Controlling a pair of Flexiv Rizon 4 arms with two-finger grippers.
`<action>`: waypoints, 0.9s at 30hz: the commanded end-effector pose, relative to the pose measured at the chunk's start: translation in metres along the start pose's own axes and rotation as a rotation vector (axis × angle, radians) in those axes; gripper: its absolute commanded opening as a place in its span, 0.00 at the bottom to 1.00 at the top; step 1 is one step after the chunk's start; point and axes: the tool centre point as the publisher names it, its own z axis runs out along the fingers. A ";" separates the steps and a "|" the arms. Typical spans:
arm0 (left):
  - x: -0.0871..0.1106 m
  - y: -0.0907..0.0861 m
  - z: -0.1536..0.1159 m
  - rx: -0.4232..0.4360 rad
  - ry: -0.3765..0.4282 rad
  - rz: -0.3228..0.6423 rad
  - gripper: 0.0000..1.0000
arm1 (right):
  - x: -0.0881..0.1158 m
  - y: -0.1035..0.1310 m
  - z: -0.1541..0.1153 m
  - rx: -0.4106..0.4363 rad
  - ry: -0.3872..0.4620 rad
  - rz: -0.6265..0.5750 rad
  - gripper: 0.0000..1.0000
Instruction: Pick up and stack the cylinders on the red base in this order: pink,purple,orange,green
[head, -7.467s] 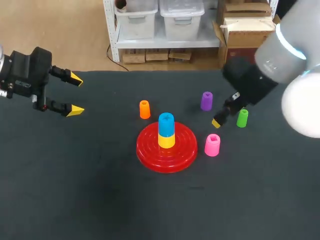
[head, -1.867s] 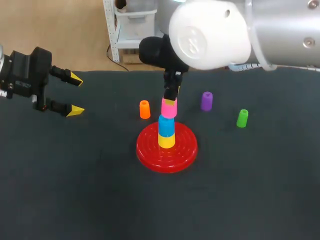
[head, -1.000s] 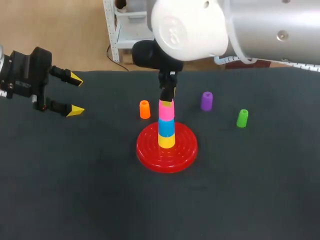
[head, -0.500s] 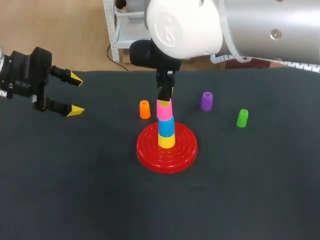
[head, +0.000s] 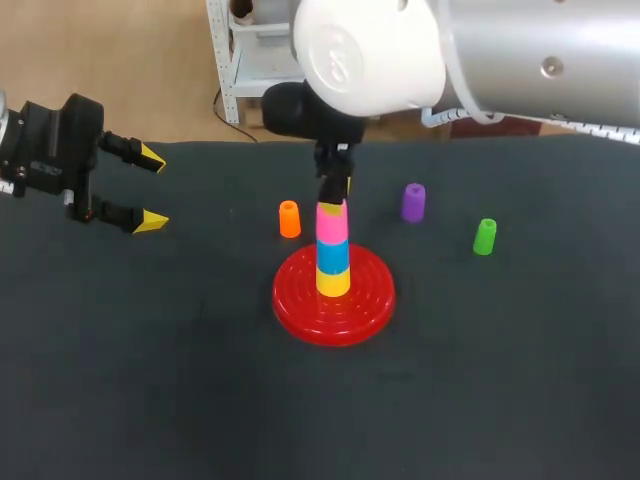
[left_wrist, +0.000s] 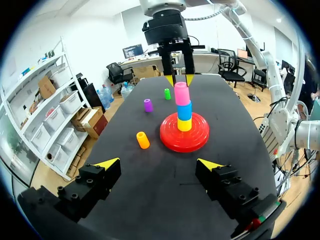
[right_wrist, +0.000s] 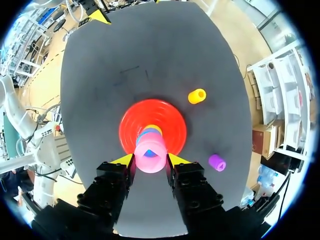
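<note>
On the red base (head: 300, 305) stand a yellow cylinder (head: 333, 281) and a blue one (head: 333, 253), with the pink cylinder (head: 332, 222) on top. My right gripper (head: 334, 200) comes down from above and is shut on the pink cylinder (right_wrist: 150, 156), one yellow tip on each side. The orange cylinder (head: 289, 219) stands left of the base. The purple cylinder (head: 413, 201) and the green one (head: 485, 236) stand to its right. My left gripper (head: 150, 188) hangs open and empty at the far left, well away from the stack (left_wrist: 183, 110).
My right arm's big white and grey body (head: 470, 50) hangs over the table's back edge. The dark table top (head: 330, 400) runs bare in front of the base and on the left side.
My right gripper carried the pink cylinder from the table by the base onto the blue one. In the last second it nudged slightly left, then back in line. The left arm kept still.
</note>
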 end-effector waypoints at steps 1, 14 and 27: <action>0.001 0.000 0.000 -0.001 0.001 0.002 1.00 | -0.002 0.001 0.002 -0.003 -0.004 -0.006 0.00; 0.001 0.000 0.000 -0.001 0.001 0.002 1.00 | 0.005 0.006 0.011 0.009 0.009 0.011 0.00; 0.001 0.000 0.000 -0.001 0.001 0.002 1.00 | 0.008 0.006 0.027 0.012 0.003 0.055 0.00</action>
